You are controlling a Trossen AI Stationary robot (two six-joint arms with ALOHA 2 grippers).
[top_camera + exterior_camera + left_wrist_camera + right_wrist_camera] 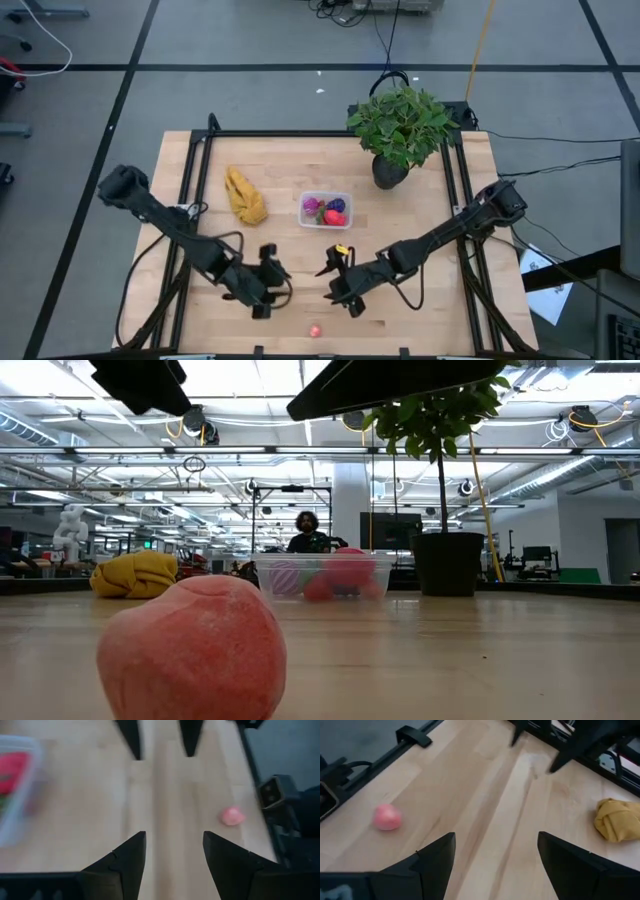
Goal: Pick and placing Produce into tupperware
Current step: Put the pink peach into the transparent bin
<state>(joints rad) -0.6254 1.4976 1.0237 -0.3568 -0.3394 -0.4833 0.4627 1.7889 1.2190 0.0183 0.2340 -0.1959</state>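
The left claw [268,283] hangs over the near part of the counter [280,190] with its fingers parted and nothing between them; in its wrist view bare wood shows in the gap. The right claw [340,285] faces it from just beside, spread wider and likewise empty. Near both, close to the counter's front edge, lies one pink, roundish piece of produce [316,329], loose on the wood and too rounded to show any long axis. Farther back, mid-counter, sits the clear tupperware [326,210], long side running left to right, holding red, pink and purple pieces. A yellow crumpled cloth [244,195] lies to its left, a potted plant [400,130] behind its right.
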